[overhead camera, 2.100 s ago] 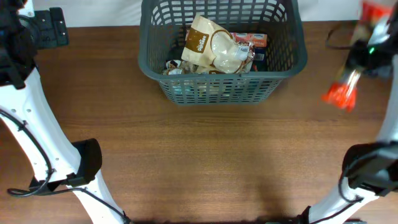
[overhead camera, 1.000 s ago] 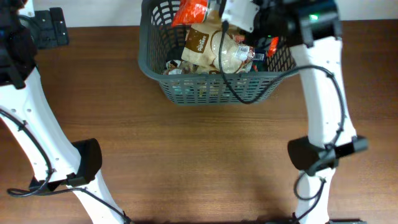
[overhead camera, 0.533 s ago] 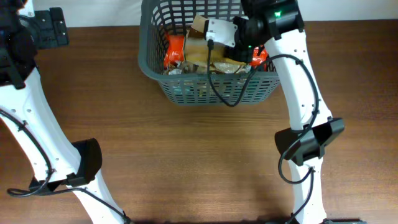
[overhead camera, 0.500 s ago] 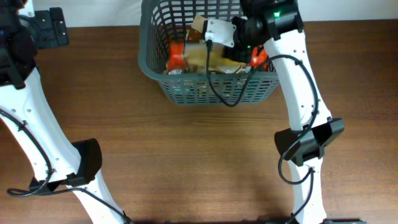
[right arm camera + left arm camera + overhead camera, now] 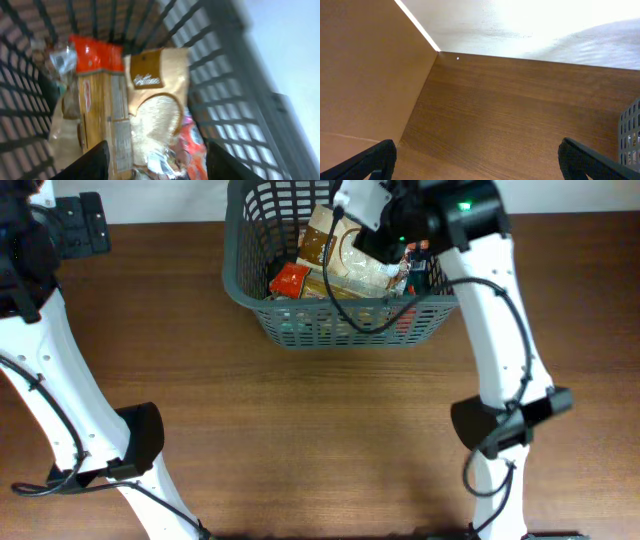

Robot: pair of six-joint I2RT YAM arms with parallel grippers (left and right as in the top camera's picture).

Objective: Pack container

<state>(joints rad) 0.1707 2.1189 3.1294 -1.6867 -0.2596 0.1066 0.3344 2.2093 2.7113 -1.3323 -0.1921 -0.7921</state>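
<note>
The dark grey slotted basket [image 5: 255, 235] stands at the back middle of the table and holds several grocery packets. A red-orange packet [image 5: 290, 279] lies at its left, next to a tan rice bag [image 5: 330, 250]. My right gripper [image 5: 385, 225] hovers over the basket, open and empty. In the right wrist view the red-orange packet [image 5: 97, 52] and the tan bag [image 5: 157, 95] lie below the open fingers [image 5: 159, 162] inside the basket [image 5: 235, 75]. My left gripper [image 5: 480, 157] is open and empty over bare table at the far left.
My left gripper hovers at the back left corner. The basket's edge [image 5: 631, 135] shows at the right of the left wrist view. A wall panel [image 5: 365, 75] borders the table on the left there.
My right arm swung in from the far right with the red-orange packet, lowered it into the basket's left side, let it go and rose. The left arm has not moved.
</note>
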